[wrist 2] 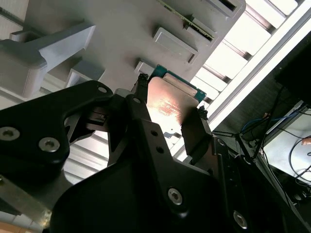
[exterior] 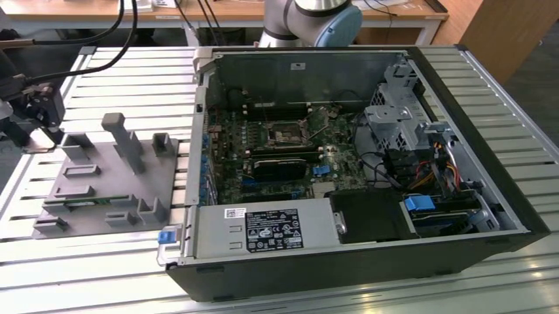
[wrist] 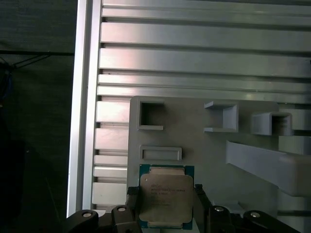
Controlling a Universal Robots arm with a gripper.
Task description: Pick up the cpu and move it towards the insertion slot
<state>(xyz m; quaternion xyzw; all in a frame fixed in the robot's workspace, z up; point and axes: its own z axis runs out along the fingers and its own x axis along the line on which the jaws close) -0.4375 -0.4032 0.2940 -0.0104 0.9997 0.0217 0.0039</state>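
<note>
Grasp of cpu [wrist: 166, 200] by gripper [wrist: 166, 194] fingers [wrist: 200, 198] at opposite edges, silvery top showing. Held over grey fixture [wrist: 204, 145] on slatted table [wrist: 194, 63].

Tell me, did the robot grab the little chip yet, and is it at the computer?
Done: the gripper has its jaws shut on the cpu, so it is grabbed. In hand: the cpu is held over the grey fixture. Left: it is not yet at the motherboard in the open computer case, on the exterior view's right of the fixture.
</note>
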